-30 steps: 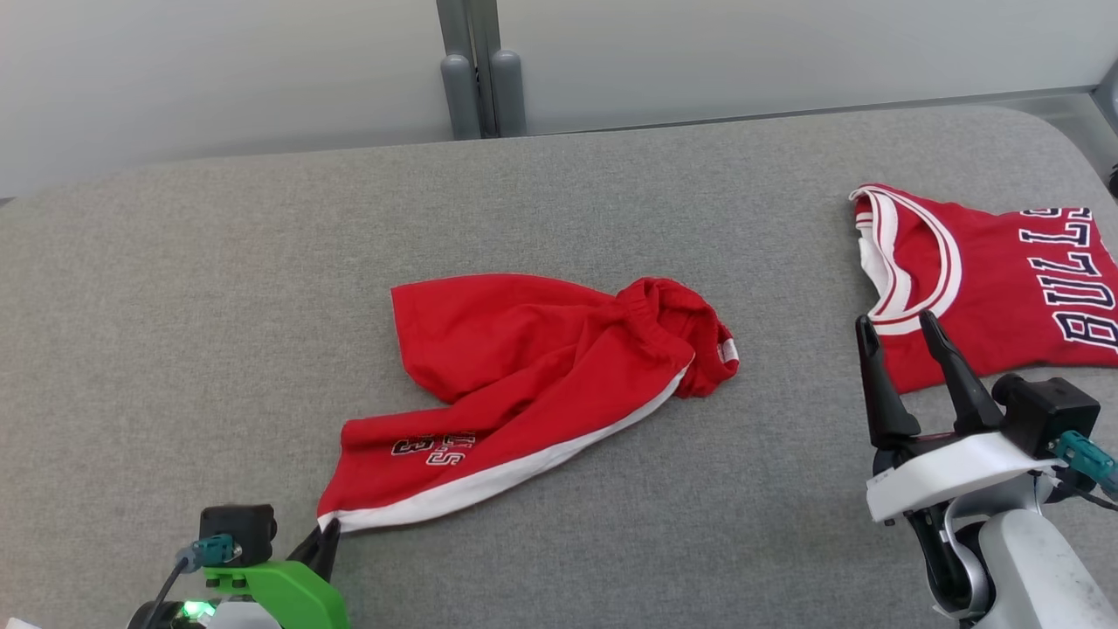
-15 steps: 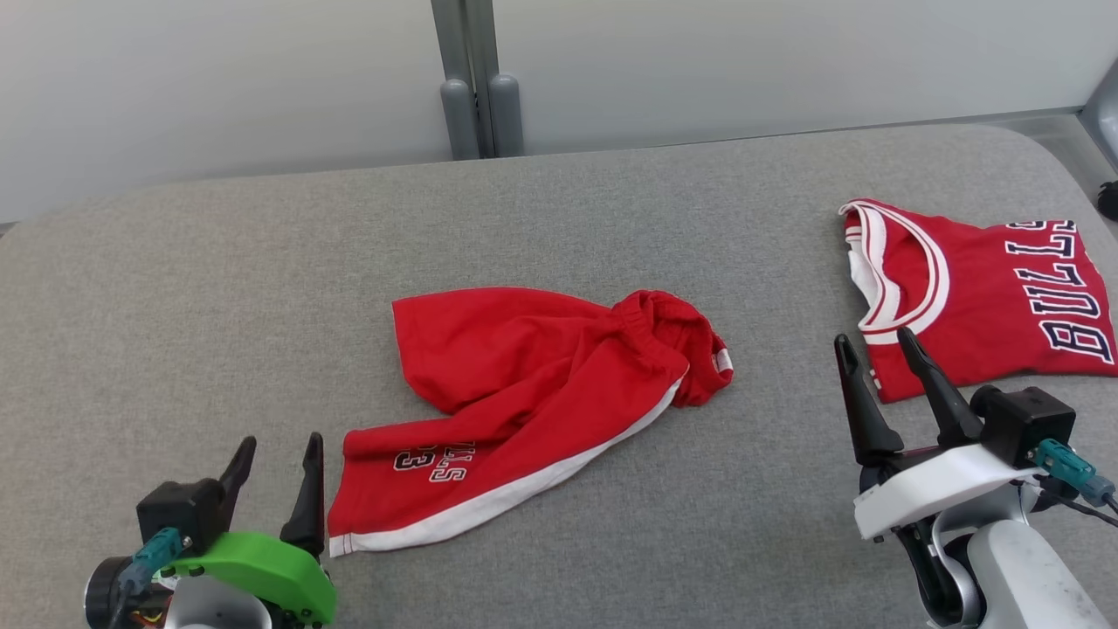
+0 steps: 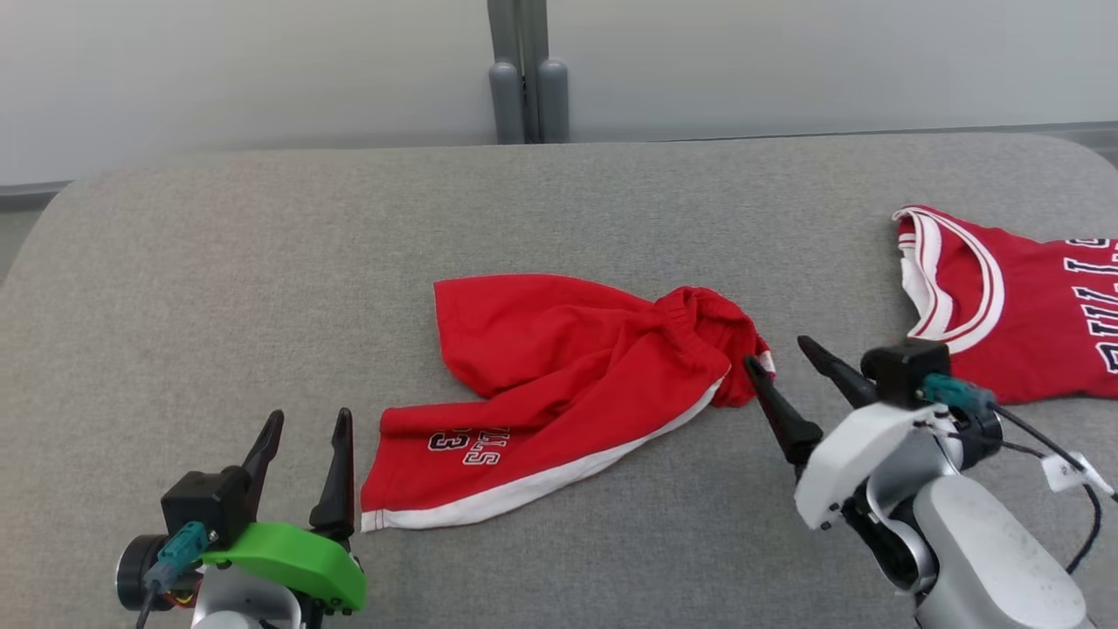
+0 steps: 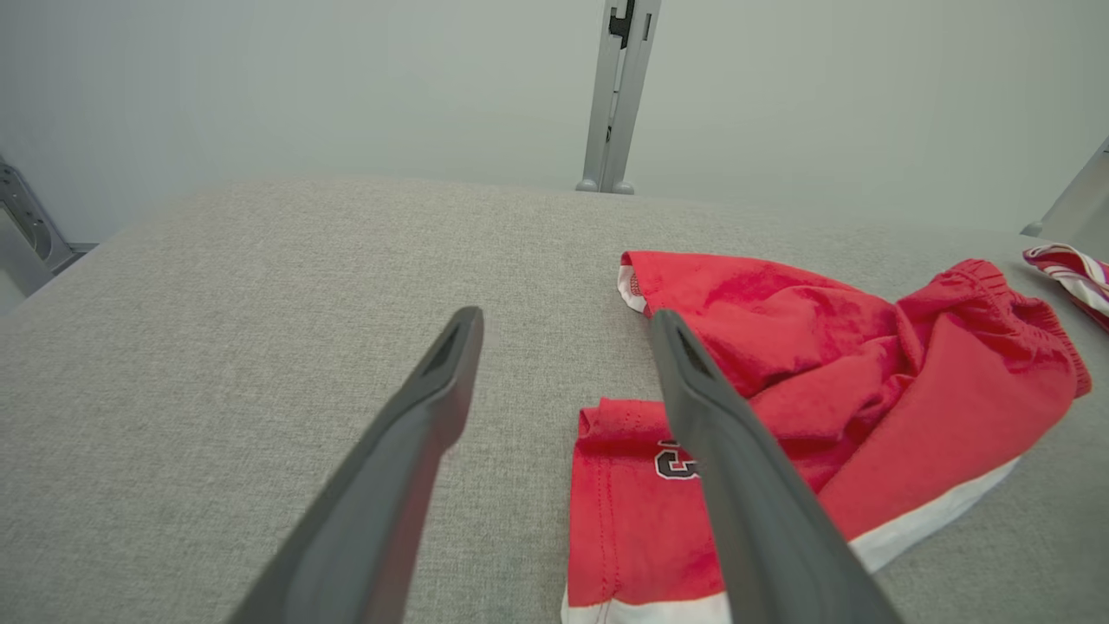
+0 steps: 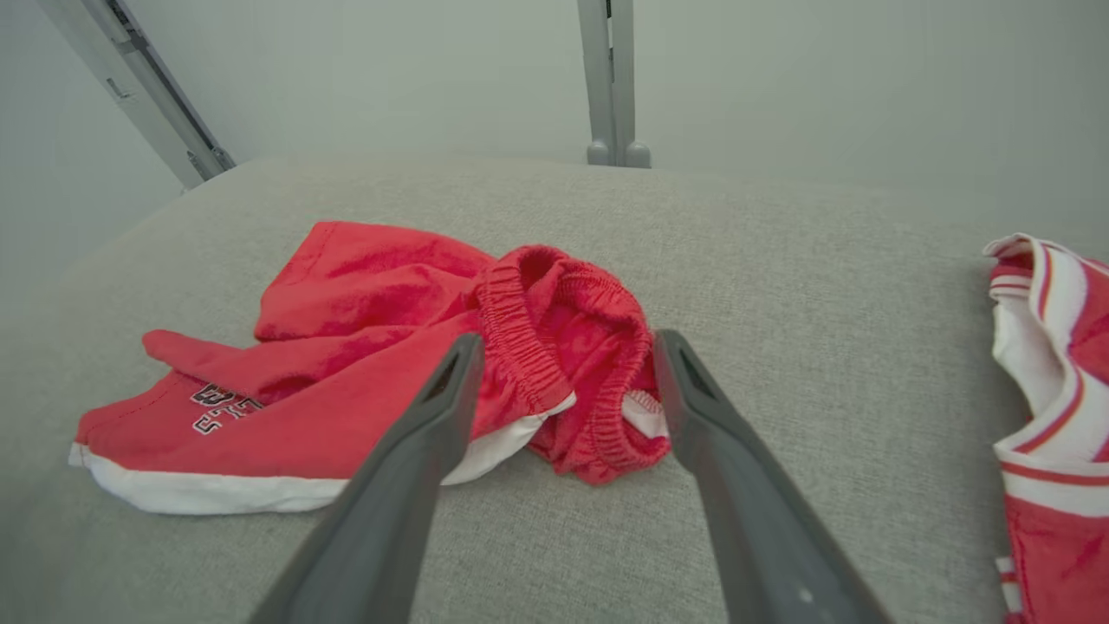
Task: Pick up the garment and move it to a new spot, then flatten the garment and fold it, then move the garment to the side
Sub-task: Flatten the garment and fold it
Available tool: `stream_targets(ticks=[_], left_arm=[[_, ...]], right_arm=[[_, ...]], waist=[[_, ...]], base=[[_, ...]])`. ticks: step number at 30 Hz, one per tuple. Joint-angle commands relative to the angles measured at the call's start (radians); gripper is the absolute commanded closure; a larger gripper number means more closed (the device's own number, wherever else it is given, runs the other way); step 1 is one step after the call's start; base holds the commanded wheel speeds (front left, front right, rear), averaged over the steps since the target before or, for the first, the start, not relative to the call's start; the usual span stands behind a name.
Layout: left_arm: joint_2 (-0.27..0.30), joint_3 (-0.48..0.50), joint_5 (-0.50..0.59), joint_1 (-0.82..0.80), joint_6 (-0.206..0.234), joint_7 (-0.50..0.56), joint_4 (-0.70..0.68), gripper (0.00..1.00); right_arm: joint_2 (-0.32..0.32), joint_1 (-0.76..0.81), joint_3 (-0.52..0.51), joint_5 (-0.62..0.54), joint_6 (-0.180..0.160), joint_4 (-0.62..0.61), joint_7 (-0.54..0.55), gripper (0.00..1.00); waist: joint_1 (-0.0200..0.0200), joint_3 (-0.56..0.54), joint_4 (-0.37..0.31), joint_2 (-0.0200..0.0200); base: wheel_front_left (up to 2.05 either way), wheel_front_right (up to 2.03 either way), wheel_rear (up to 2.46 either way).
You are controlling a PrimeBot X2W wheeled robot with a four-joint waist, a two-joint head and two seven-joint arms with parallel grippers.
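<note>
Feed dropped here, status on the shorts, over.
Left gripper open, beside hem. Right gripper open, by waistband. Red shorts crumpled, unheld. Jersey far right, clear.

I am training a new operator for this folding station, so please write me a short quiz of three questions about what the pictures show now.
1. Which part of the red shorts lies just ahead of the right gripper?
2. True or false: the left gripper is shut on the shorts.
3. Fill in: on the grey table, the red jersey lies to the robot's ____ of the shorts.

Key
1. The elastic waistband, bunched up.
2. False: its jaws stand open, beside the shorts and apart from them.
3. Right.
</note>
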Motion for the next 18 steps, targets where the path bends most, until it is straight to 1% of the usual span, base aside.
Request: stream_targets(ticks=[1,5,7,11,16,17,18], left_arm=[[-0.004,-0.003,0.003,-0.018,-0.005,0.002,0.004,0.0],[-0.01,-0.008,-0.005,-0.033,-0.008,-0.005,0.019,0.0],[-0.011,-0.01,-0.009,-0.036,-0.012,-0.009,0.03,0.0],[-0.016,-0.013,-0.011,-0.046,-0.016,-0.015,0.049,0.0],[-0.017,-0.014,-0.016,-0.047,-0.014,-0.021,0.062,0.0],[-0.017,-0.014,-0.017,-0.048,-0.014,-0.022,0.063,0.0],[-0.017,-0.014,-0.02,-0.049,-0.013,-0.022,0.065,0.0]], right_arm=[[-0.011,-0.041,0.02,0.016,0.0,0.018,0.051,0.0],[-0.028,-0.12,0.063,0.042,0.0,0.078,0.202,0.0],[-0.029,-0.151,0.069,0.051,0.0,0.104,0.261,0.0],[-0.033,-0.174,0.073,0.067,0.0,0.153,0.349,0.0],[-0.022,-0.171,0.056,0.056,0.0,0.176,0.39,0.0],[-0.02,-0.167,0.053,0.055,0.0,0.175,0.393,0.1],[-0.018,-0.162,0.053,0.054,0.0,0.172,0.396,0.4]], waist=[[0.0,0.026,0.041,0.0],[0.0,0.038,0.08,0.0],[0.0,0.041,0.097,0.0],[0.0,0.046,0.127,0.0],[0.0,0.049,0.142,0.0],[0.0,0.05,0.142,0.0],[0.0,0.05,0.142,0.0]], base=[[0.0,0.0,0.0],[0.0,0.0,0.0],[0.0,0.0,0.0],[0.0,0.0,0.0],[0.0,0.0,0.0],[0.0,0.0,0.0],[0.0,0.0,0.0]])
